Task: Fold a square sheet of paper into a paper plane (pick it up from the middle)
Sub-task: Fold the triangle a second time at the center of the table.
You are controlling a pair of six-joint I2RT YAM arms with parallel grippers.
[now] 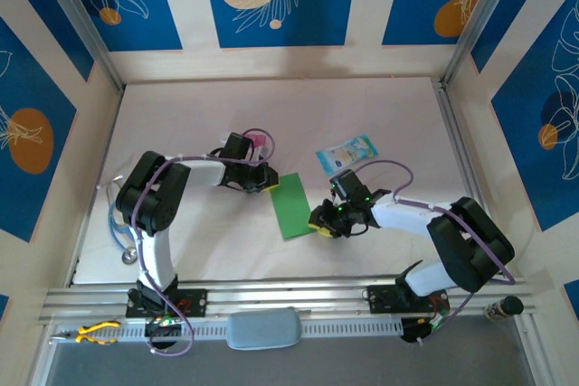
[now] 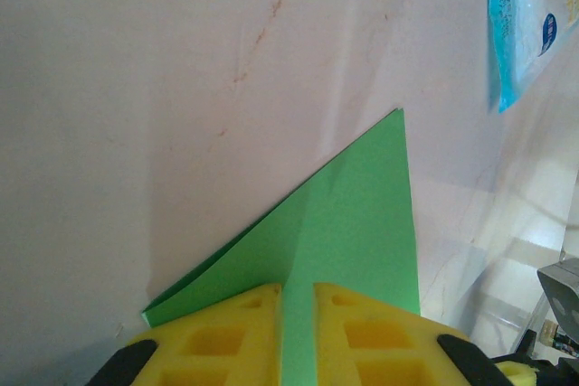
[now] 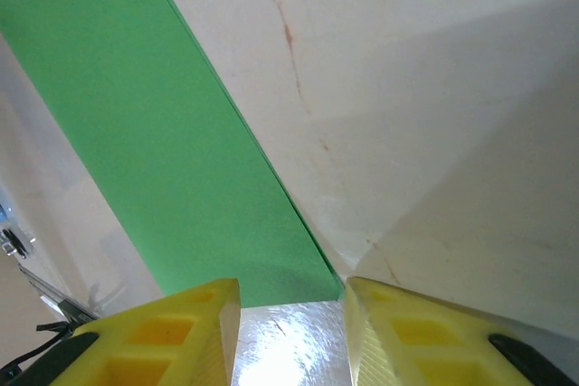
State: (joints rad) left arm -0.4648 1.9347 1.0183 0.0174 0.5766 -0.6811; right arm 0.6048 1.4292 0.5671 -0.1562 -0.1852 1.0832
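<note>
The square sheet of paper (image 1: pixel 294 208) is bright green and lies folded into a narrow rectangle at mid-table. My left gripper (image 1: pixel 264 179) is at its far left corner. In the left wrist view the gripper (image 2: pixel 297 288) is partly open at the sheet (image 2: pixel 362 214), a green strip visible between the yellow fingers (image 2: pixel 226 332), and one layer is lifted off the table. My right gripper (image 1: pixel 322 222) sits at the sheet's near right corner. In the right wrist view it (image 3: pixel 291 288) is open, the sheet's (image 3: pixel 154 133) short edge just ahead of its fingertips.
A pale blue printed packet (image 1: pixel 346 155) lies beyond the right gripper, also at the top right of the left wrist view (image 2: pixel 525 24). A small pink block (image 1: pixel 260 140) sits behind the left gripper. Yellow pliers (image 1: pixel 95 332) rest on the near rail. Walls enclose the table.
</note>
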